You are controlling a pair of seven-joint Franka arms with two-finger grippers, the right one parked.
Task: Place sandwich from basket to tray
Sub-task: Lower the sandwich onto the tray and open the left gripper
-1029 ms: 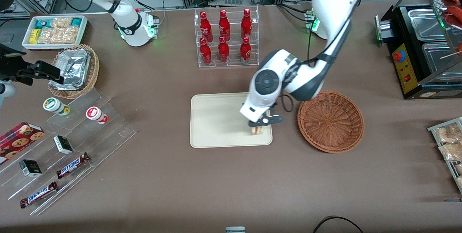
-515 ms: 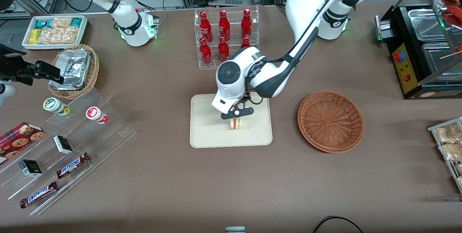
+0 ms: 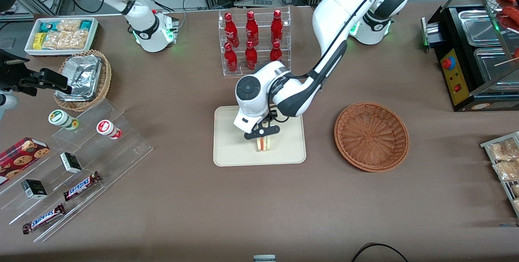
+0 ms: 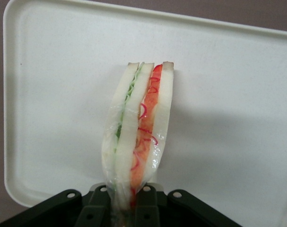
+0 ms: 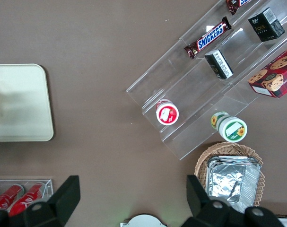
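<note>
My gripper (image 3: 262, 133) hangs over the middle of the tray (image 3: 231, 150), clamped on the sandwich (image 3: 263, 143) by one bread edge so the wedge points down at it, clear of the emptied basket (image 3: 371, 136), ready for lowering.

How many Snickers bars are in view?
2. One Snickers bar lies on the clear stepped stand; the other lies nearer the front camera. The gripper holds the sandwich over the tray.
</note>
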